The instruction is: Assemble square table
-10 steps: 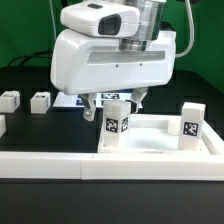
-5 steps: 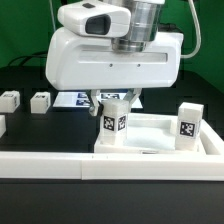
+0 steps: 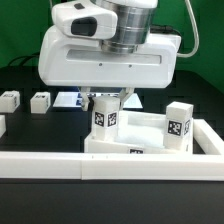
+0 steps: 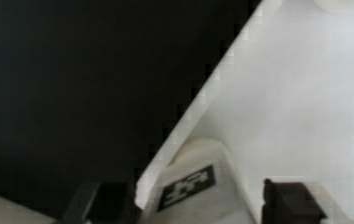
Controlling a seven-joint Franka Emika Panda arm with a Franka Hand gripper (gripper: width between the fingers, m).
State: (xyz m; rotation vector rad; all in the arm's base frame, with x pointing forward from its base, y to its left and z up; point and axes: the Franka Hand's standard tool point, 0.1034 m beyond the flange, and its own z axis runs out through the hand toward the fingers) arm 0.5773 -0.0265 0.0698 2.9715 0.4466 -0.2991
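Pinching 1 leg (image 3: pixel 107 120), end effector (image 3: pixel 106 103) | leg top hidden | table (image 3: pixel 150 127) front behind wall (image 3: pixel 110 168)

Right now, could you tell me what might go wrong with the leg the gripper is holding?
The gripper grips the leg standing at the tabletop's corner, so lifting or twisting could drag the whole tabletop along. If the tabletop tips, the other upright leg on it could topple.
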